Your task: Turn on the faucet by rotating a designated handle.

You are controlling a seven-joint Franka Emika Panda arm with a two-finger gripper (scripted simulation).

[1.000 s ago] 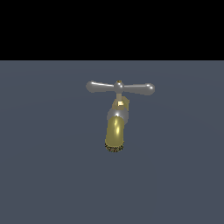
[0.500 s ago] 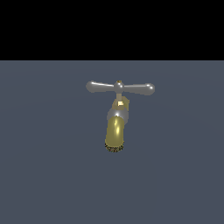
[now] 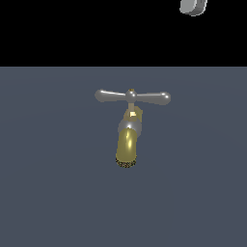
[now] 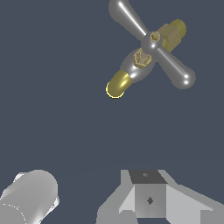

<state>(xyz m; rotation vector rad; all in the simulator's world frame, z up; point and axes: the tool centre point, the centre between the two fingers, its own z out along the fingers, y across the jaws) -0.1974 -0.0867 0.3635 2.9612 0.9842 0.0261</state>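
The faucet (image 3: 128, 140) stands in the middle of the exterior view, with a brass-yellow curved spout (image 3: 127, 150) and a grey collar (image 3: 129, 128). The handle (image 3: 132, 96), a silver crossbar with two knobbed arms on a small brass hub, lies level on top. In the wrist view the faucet (image 4: 131, 70) and the handle (image 4: 151, 41) show from above, at a distance. My gripper (image 4: 148, 199) shows only as grey body parts at the picture's edge, well apart from the handle. Its fingertips are hidden.
A grey rounded part of the arm (image 3: 193, 6) pokes in at the top edge toward the exterior view's right, high above the faucet. A grey cylinder of the arm (image 4: 28, 197) shows in the wrist view. The floor (image 3: 58, 193) is plain dark grey.
A grey part of the arm has come into the exterior view at the top, toward its right. The faucet and handle have not moved.
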